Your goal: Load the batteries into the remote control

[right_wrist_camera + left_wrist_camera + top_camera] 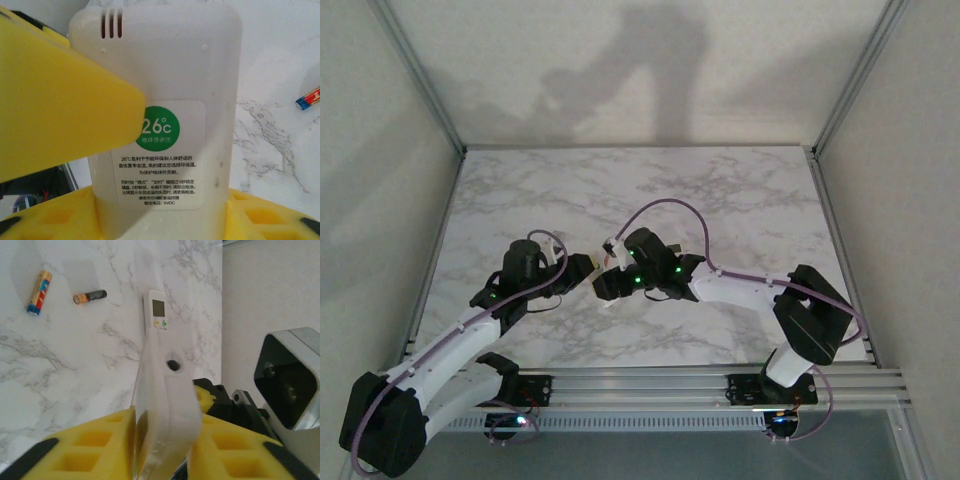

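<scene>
White smooth plastic, the slab-shaped remote control (167,390) is pinched between the left gripper's (162,420) yellow fingers (90,450), moulded with square pockets. The right gripper (165,205) also clamps the remote, its labelled back showing. Two slim cylindrical batteries (90,296) lie on veined marble (75,370), left of the remote's display end.

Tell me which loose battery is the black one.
The black battery lies nearer the remote control; the orange battery has a blue end.

Top view overhead; wrist views close-up (both share remote control (200,75)).
</scene>
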